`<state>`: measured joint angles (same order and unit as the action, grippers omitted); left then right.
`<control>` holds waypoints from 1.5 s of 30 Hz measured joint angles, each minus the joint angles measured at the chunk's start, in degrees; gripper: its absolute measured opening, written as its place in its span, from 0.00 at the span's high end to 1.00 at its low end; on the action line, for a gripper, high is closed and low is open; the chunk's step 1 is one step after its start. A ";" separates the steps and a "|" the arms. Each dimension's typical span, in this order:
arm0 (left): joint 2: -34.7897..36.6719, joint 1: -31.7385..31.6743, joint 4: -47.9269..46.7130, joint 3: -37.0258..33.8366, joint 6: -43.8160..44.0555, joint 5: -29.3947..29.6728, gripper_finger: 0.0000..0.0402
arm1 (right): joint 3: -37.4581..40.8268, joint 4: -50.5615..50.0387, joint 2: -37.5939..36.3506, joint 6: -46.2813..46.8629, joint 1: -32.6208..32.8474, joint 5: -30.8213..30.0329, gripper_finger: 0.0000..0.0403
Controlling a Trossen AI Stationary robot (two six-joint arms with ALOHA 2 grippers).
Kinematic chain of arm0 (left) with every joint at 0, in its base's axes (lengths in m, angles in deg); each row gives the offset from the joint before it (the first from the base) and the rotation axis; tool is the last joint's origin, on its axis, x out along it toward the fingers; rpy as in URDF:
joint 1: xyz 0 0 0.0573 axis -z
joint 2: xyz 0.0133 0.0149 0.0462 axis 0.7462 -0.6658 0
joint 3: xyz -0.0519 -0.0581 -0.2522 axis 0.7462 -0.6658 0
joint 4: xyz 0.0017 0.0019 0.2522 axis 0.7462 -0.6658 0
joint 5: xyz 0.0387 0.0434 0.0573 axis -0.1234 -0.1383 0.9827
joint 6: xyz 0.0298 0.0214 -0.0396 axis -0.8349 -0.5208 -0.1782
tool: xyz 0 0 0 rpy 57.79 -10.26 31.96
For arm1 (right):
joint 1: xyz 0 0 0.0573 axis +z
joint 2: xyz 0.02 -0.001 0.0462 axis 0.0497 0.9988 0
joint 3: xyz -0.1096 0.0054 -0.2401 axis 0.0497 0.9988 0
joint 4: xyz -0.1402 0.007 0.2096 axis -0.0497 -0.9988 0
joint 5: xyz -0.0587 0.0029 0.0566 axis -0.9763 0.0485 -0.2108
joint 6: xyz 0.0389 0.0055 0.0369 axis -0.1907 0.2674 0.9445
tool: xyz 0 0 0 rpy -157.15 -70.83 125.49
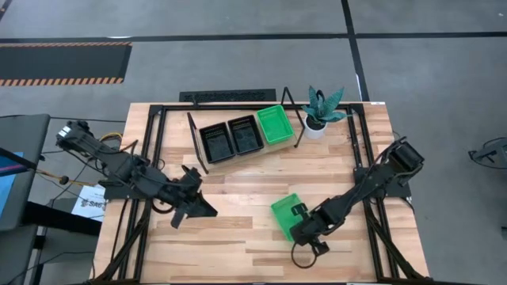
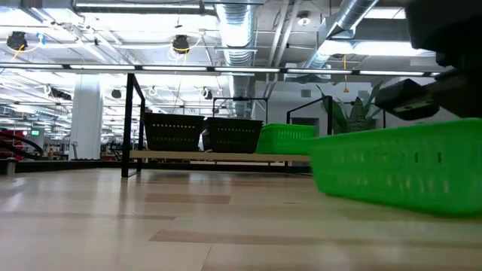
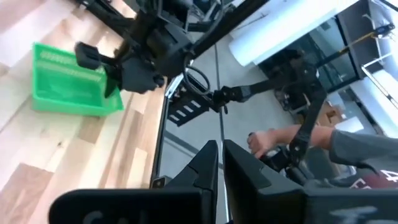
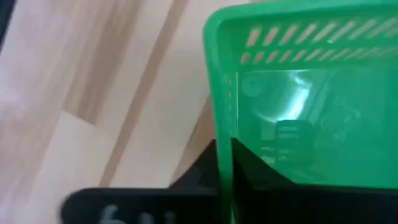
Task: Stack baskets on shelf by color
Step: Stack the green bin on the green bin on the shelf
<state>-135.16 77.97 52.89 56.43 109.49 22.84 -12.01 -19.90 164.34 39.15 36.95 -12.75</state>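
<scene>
The right hand (image 1: 301, 224) has a green basket (image 1: 287, 215) by its side wall, well in front of the shelf (image 1: 245, 150) on the worktop (image 1: 238, 245). In the right wrist view its fingers (image 4: 249, 165) are closed thin on the basket's green rim, one inside and one outside. From the low view that basket (image 2: 403, 175) looks tipped, with one end lifted off the wood. It looks empty.

Back on the shelf, two black baskets (image 1: 215, 142) (image 1: 245, 134) sit side by side and another green basket (image 1: 275, 124) is just beside them at the plant (image 1: 321, 111) end. All three look empty.

The left hand (image 1: 198, 206) hangs over the worktop, well apart from the held basket, fingers (image 3: 205, 168) nearly closed on nothing.
</scene>
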 joint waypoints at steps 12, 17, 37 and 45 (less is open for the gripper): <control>2.74 -0.02 -3.01 0.00 -0.18 1.97 0.97 | -10.77 -6.28 -12.14 -12.69 -12.23 -0.76 0.99; 2.77 0.00 -3.94 0.00 -0.33 3.96 0.97 | -14.45 -6.33 -19.77 -20.14 -21.79 -8.92 0.98; 7.01 -0.95 -16.53 0.00 1.96 10.40 0.81 | -15.74 -6.67 -19.80 -39.47 -49.48 -6.16 0.98; 9.22 -2.71 -18.72 0.02 2.09 11.82 0.76 | -15.83 -7.04 -13.10 -42.91 -52.05 -3.15 0.98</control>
<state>-125.94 75.27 34.17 56.45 111.58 34.66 -27.84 -26.94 151.24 -3.76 -15.11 -15.90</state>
